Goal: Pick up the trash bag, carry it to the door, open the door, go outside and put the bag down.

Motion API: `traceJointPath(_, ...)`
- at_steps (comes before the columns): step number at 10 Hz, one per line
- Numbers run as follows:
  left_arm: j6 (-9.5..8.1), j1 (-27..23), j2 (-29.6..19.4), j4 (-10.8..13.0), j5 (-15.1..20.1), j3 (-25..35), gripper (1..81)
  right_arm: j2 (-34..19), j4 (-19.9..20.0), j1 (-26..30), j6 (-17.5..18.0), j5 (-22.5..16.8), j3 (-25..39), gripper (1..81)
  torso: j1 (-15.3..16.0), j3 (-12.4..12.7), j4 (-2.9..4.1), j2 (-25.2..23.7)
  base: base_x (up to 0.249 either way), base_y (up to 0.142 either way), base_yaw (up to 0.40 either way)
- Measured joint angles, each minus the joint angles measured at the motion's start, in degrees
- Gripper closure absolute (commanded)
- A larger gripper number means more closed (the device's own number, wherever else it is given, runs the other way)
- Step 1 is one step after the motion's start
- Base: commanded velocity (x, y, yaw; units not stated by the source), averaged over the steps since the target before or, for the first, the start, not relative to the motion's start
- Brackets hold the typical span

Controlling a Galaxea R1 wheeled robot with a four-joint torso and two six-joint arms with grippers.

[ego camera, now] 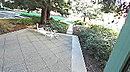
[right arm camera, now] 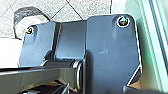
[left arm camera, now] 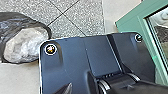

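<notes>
A green door frame [ego camera: 124,45] with glass stands tall at the right of the head view. Its green edge also shows in the left wrist view [left arm camera: 135,20] and the right wrist view [right arm camera: 147,45]. The trash bag, dark and see-through with whitish contents, appears beside the robot's wide dark plate in the left wrist view [left arm camera: 26,45] and the right wrist view [right arm camera: 31,21]. Whether the bag hangs or rests on the ground, I cannot tell. How either gripper stands to the bag or the door is unclear.
Outdoors, a paved patio [ego camera: 40,53] stretches ahead with a pale border [ego camera: 77,58] along its right side. White furniture [ego camera: 47,32] stands at its far end. Shrubs [ego camera: 95,41] line the right, and a tree trunk [ego camera: 44,15] rises behind.
</notes>
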Motion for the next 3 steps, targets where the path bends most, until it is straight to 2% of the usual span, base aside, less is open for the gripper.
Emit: traceJointPath(3,-0.04,0.5,2.5,0.0,-0.1,-4.2,1.0,0.1,-0.1,-0.8,-0.2,-0.1,0.0,1.0,-0.1,0.9,0.00,-0.1,0.000,0.000,0.000)
